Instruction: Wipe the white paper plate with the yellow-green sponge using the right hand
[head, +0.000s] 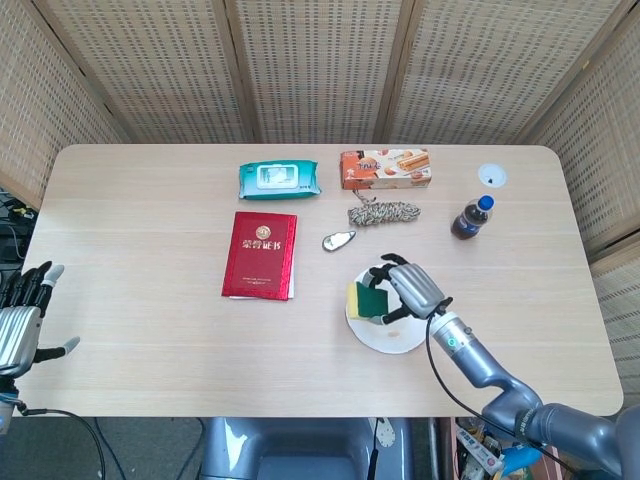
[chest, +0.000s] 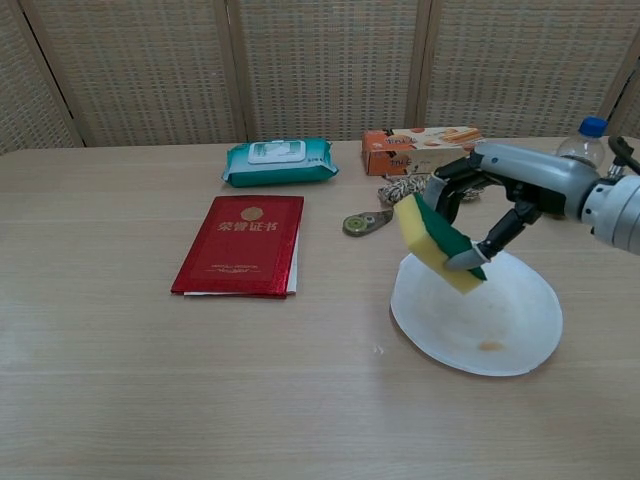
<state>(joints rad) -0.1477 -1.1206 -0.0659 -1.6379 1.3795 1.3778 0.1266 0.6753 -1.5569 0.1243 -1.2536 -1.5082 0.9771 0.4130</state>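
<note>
R hand (chest: 500, 195) is gripping the yellow-green sponge (chest: 437, 243), a rectangular block w/ a dark green scrub face, tilted over the 9 o'clock edge of the white paper plate (chest: 520, 320). Plate is round, thin, showing a small orange smear. L hand (head: 22, 318) is hanging at the table's (head: 130, 330) edge, fingers apart, holding nothing. Around the plate: correction-tape dispenser (chest: 367, 223) and rope coil (chest: 402, 190) at 11 o'clock, Pepsi bottle (chest: 583, 140) at 1, glossy red booklet (chest: 241, 259) w/ gold characters at 9.
</note>
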